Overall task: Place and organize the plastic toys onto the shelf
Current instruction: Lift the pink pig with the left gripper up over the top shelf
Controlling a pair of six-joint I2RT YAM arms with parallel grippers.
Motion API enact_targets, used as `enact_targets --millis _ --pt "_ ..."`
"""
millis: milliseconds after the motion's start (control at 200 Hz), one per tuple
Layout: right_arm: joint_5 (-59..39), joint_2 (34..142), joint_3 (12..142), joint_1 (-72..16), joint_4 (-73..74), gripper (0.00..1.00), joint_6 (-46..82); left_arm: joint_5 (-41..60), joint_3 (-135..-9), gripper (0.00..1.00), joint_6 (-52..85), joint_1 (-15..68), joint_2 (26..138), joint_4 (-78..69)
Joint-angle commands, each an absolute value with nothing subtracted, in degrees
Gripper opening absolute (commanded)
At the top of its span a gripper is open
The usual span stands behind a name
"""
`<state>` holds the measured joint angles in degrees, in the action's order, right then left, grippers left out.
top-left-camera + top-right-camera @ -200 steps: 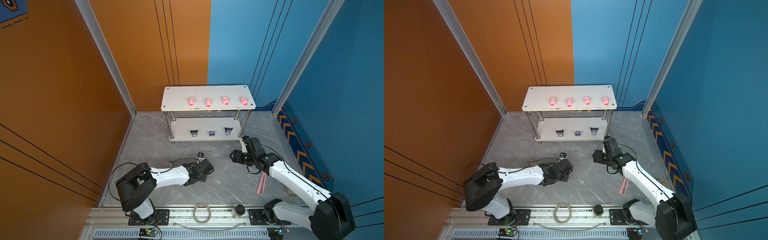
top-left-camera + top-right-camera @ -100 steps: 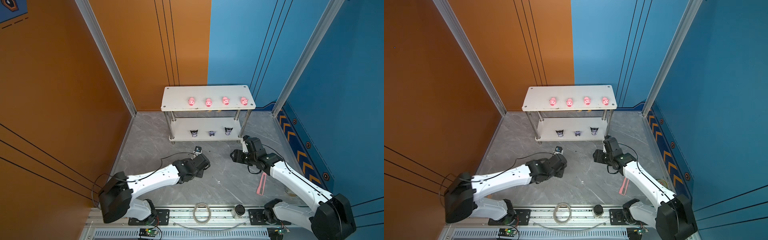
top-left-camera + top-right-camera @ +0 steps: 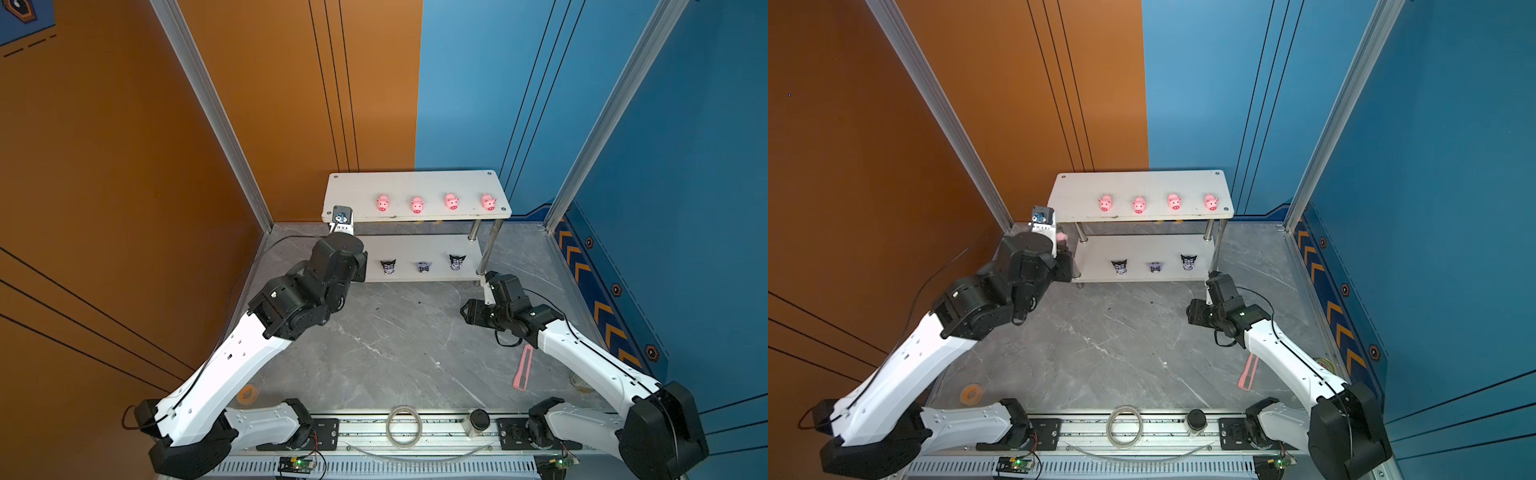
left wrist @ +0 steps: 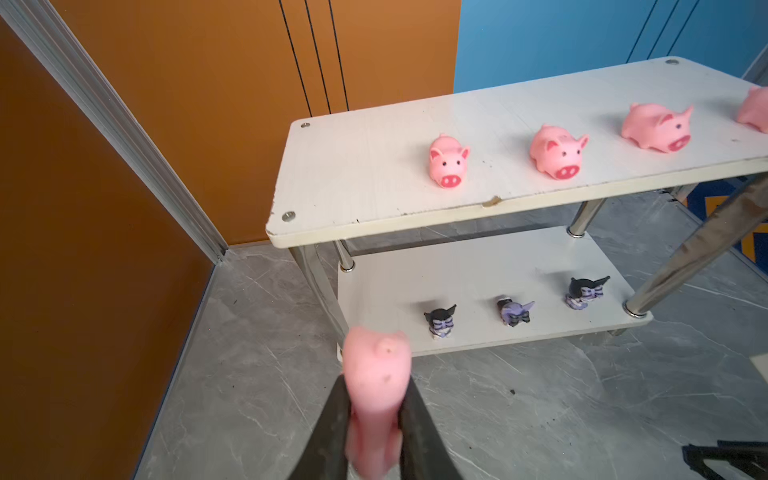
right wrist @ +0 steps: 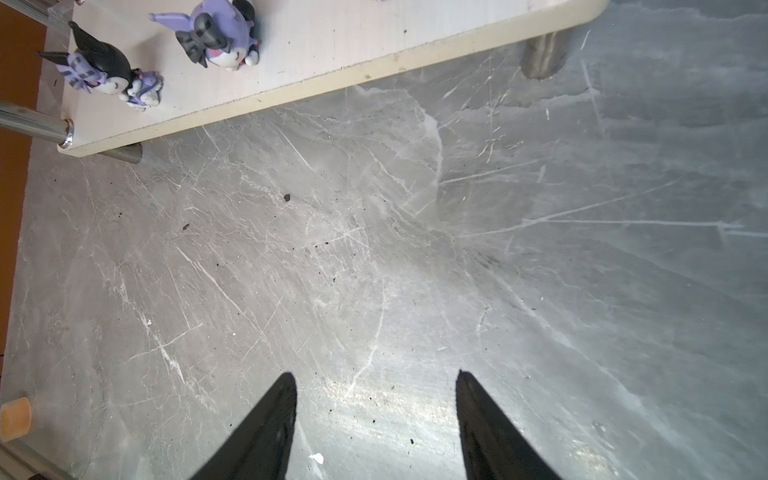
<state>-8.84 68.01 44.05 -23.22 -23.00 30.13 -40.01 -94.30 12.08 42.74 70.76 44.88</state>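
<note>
The white shelf [image 3: 415, 183] [image 3: 1133, 183] stands at the back in both top views. Several pink pigs [image 3: 417, 204] sit in a row on its upper board. Three black and purple figures [image 3: 423, 267] stand on the lower board. My left gripper [image 4: 375, 380] is raised by the shelf's left end, in front of it, and is shut on another pink pig [image 4: 376, 361] [image 3: 1061, 237]. My right gripper [image 5: 376, 374] [image 3: 467, 311] hangs open and empty just above the grey floor, near the shelf's right front leg.
A flat pink strip [image 3: 523, 368] lies on the floor under my right arm. An orange tape ring [image 3: 247, 394] lies front left. A clear ring [image 3: 404, 426] and a black-capped jar [image 3: 477, 419] rest on the front rail. Walls close in on both sides.
My left arm has risen from the floor and swung up toward the shelf's left end, its jaws shut on a pig. The right arm has not moved.
</note>
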Motion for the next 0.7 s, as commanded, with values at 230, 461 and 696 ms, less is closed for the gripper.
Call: enact_targets --millis 230,461,696 --pt "-9.1 67.5 40.7 -21.8 -21.3 0.63 28.6 -29.7 -118.6 0.21 4.7 31.8 88.7 51.8" --pt "-10.3 65.7 39.1 -19.5 -21.8 0.63 27.9 -22.8 -126.2 0.22 8.3 25.4 97.5 55.6" --pt "-11.1 64.7 38.5 -18.3 -21.6 0.63 27.8 -20.2 -127.2 0.22 10.7 23.4 100.6 55.5"
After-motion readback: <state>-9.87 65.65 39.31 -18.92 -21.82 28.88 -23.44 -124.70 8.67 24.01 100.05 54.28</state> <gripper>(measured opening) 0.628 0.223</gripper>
